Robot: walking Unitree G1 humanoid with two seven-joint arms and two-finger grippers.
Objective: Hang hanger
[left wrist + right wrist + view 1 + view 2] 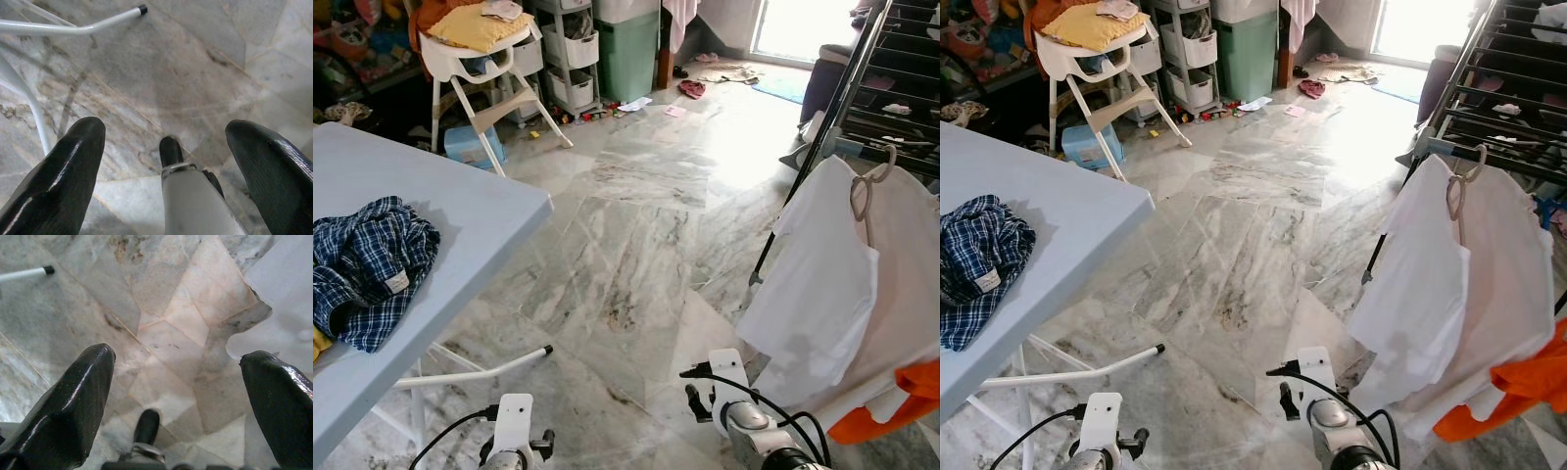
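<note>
The hanger carrying the white shirt already hangs on the drying rack. You see both grippers spread wide, empty: left gripper, right gripper. Judged complete.

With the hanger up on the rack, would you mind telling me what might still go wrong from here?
1. The white shirt hangs low beside the open right gripper; lifting that arm might snag its hem.
2. The beige hanger hook looks shallowly seated on the black drying rack; a bump might dislodge it.
</note>
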